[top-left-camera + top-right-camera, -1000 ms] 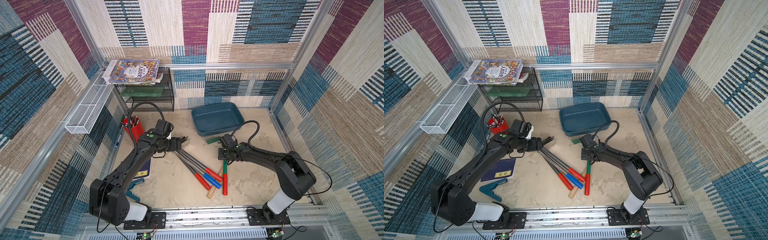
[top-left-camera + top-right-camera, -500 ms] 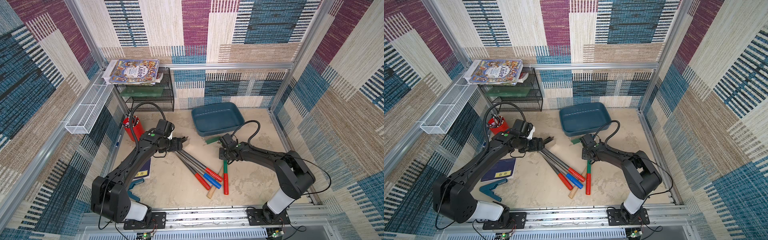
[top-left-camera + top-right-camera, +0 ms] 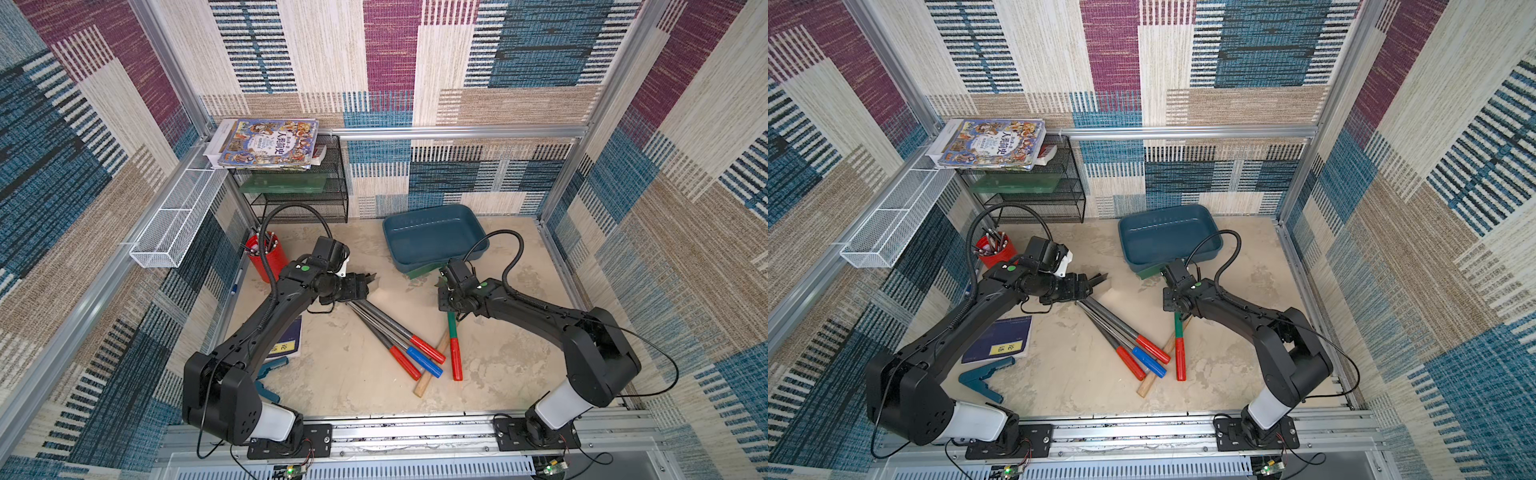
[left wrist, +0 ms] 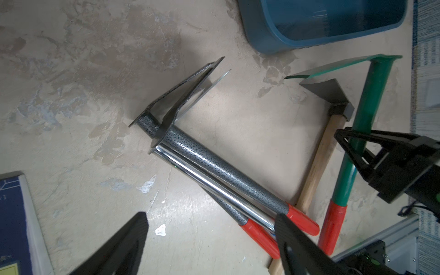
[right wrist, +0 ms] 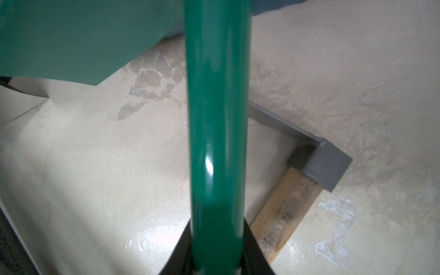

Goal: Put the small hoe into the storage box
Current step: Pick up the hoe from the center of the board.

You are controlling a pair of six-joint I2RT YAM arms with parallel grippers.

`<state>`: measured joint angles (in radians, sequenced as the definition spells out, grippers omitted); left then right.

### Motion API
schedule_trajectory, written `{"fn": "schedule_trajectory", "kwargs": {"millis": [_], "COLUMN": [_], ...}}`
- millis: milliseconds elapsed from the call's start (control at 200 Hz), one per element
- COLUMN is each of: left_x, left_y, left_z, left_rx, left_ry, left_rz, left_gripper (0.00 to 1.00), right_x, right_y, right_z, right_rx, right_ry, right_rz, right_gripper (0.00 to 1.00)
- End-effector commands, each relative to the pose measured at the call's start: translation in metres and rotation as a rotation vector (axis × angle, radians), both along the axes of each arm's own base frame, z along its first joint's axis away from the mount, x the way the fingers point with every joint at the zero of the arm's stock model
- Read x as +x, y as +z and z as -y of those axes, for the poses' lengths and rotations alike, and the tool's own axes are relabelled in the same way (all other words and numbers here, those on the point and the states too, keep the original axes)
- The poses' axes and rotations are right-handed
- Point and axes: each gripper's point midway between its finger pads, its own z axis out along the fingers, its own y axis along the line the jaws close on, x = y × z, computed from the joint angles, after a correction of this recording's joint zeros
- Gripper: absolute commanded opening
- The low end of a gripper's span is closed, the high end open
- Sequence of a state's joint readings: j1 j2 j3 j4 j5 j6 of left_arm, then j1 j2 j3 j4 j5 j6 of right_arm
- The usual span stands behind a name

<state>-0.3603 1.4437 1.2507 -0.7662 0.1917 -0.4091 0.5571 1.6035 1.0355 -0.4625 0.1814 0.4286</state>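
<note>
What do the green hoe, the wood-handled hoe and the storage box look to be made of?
The green hoe looks like painted metal tube: glossy, with a sharp highlight. The wood-handled hoe has a bare wood shaft with visible grain and a matte grey head, probably steel. The storage box looks like smooth moulded plastic with a soft sheen.

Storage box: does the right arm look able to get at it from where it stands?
Probably yes. The storage box lies just beyond the right gripper, which is shut on the green hoe at its shaft. The hoe's blade lies by the box's near rim, and nothing stands between.
</note>
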Motion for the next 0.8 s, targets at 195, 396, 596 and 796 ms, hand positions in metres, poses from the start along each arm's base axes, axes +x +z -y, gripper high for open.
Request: {"fn": "schedule_trajectory", "kwargs": {"millis": [195, 396, 596, 796], "left_x": [-0.003, -0.004, -0.003, -0.005], "left_y": [0.009, 0.008, 0.012, 0.009], "left_z": [0.009, 0.009, 0.009, 0.004], "left_rx": [-0.061, -0.066, -0.062, -0.041], "left_ry": [-0.005, -0.006, -0.007, 0.002], "left_rz": [-0.012, -0.018, -0.008, -0.008], "left_gripper": [0.87, 0.87, 0.87, 0.87], "right_x": [0.029, 0.05, 0.075, 0.101], "right_y": [0.045, 0.065, 0.081, 0.098], "right_z": [-0.008, -0.003, -0.01, -0.023], "right_rx": [0.044, 0.125, 0.268, 0.367], "right_ry": [0.11, 0.074, 0.012, -0.06], "right_rz": [0.145, 0.134, 0.105, 0.099], "right_gripper": [0.08, 0.08, 0.03, 0.01]}}
